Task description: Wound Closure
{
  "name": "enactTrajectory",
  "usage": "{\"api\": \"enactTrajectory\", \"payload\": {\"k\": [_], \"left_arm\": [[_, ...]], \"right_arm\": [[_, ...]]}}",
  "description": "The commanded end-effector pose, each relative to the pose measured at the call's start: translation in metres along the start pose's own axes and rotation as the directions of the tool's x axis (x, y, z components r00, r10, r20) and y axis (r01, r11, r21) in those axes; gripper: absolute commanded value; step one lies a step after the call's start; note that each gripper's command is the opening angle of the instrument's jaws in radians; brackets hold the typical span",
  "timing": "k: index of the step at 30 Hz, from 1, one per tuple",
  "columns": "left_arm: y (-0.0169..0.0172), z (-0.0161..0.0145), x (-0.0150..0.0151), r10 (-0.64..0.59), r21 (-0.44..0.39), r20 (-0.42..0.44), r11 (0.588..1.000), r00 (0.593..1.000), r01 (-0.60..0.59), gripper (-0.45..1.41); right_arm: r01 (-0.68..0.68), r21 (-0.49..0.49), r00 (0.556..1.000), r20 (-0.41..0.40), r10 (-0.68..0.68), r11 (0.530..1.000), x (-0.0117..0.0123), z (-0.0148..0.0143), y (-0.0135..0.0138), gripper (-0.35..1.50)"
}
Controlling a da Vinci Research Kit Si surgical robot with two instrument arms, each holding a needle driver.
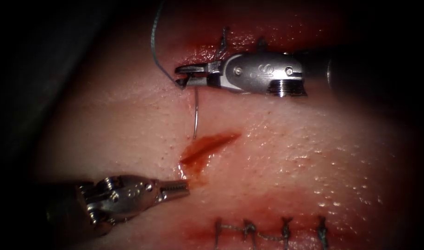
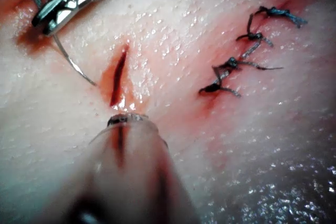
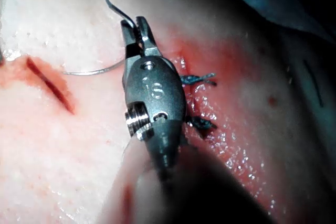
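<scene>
The tissue (image 1: 286, 153) carries an open cut (image 1: 207, 147) rimmed with red fluid (image 1: 196, 159), plus 2 stitched rows (image 1: 267, 231). The right tool (image 1: 186, 76), above the cut, is clenched on the curved needle (image 1: 195, 113) at its thread end; the needle hangs free of the tissue, its point just above the cut's upper edge. The thread (image 1: 154, 41) rises away from those jaws. The left tool (image 1: 177, 186), jaws closed on nothing, sits beside the cut's lower left end.
</scene>
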Motion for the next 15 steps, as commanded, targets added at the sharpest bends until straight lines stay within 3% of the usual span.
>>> {"api": "enactTrajectory", "payload": {"k": [1,10,15], "left_arm": [[0.0004,0.0008,0.0003,0.003,-0.001,-0.014,1.000,1.000,-0.003,0.12],[-0.0002,0.0003,0.0028,0.022,0.073,-0.147,0.997,0.989,-0.011,0.15],[-0.0005,0.0013,0.0035,0.027,0.098,-0.164,0.995,0.986,-0.011,0.14]], "right_arm": [[-0.004,-0.026,1.000,-0.005,0.004,1.000,0.0003,0.0000,0.0010,-0.35],[-0.011,-0.042,0.999,-0.047,0.009,0.999,0.0036,-0.0009,0.0019,-0.35],[-0.013,-0.037,0.998,-0.059,0.011,0.999,0.0041,-0.0004,0.0015,-0.35]]}}
